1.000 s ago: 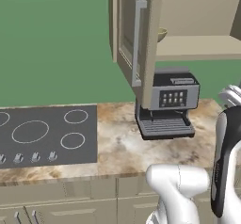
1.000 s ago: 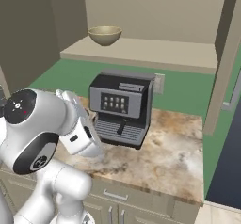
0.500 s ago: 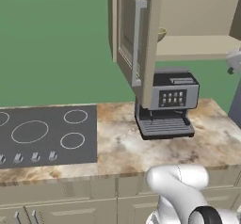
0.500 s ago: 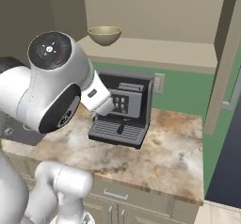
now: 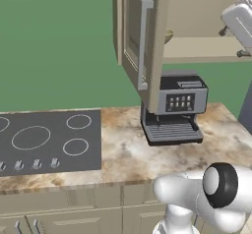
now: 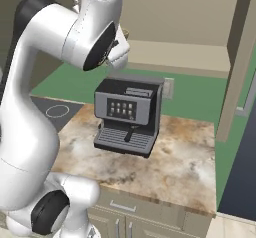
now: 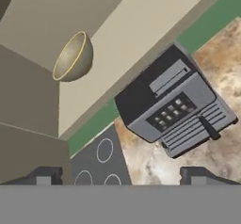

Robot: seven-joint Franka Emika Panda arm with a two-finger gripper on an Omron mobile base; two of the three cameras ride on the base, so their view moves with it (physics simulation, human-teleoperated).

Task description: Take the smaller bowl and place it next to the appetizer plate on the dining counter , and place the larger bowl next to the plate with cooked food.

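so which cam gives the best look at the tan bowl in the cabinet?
Hand view: the smaller bowl shows whole, rim and side, on the cabinet shelf. In the left base view just a sliver peeks past the open cabinet door. In the right base view the arm covers nearly all of it.

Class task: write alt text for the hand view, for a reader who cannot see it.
A small tan bowl sits on an open cabinet shelf, seen at a tilt. Below it, a grey-black coffee machine stands on a marbled counter beside a black cooktop; the gripper's fingertips stand wide apart.
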